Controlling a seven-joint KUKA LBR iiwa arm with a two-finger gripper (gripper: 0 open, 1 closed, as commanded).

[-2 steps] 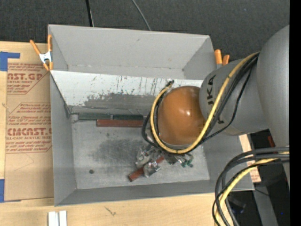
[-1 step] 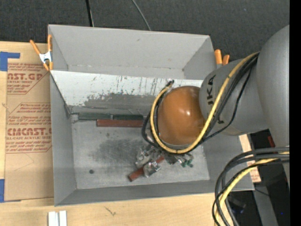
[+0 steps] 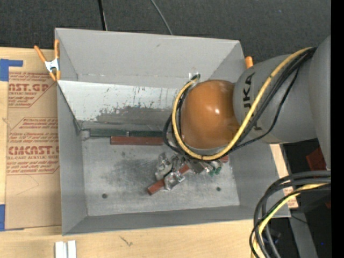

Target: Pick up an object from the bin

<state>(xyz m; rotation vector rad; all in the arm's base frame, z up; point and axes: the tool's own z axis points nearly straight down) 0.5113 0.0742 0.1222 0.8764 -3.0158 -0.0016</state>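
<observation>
**Operator:** Where do the jaws stand, and have they got anything?

**Observer:** They are down low over the floor of the bin (image 3: 69, 160), a little right of its middle and nearer the front wall than the back, under the orange cover (image 3: 207, 120). I cannot tell whether they are open or closed, because the metal there sits among a few bright scraps. So don't count anything as held.

**Operator:** What lies right at them?

**Observer:** A small reddish-brown bar (image 3: 156, 187) lies flat and slanted. Its lower end points toward the front wall and its upper end runs in under the metal. Just to the right, near the right wall, you'll see a small green bit (image 3: 215, 170). A long reddish-brown strip (image 3: 137, 140) lies well apart along the foot of the back wall.

**Operator:** Which step is this, then?

**Observer:** I'd judge it to be the grasp itself, at the bottom of the reach, with the lift not yet begun. For your next move, confirm the small bar sits squarely between the jaws and have them close firmly on it. Then raise it straight up, clear of the scraps and the walls.
</observation>
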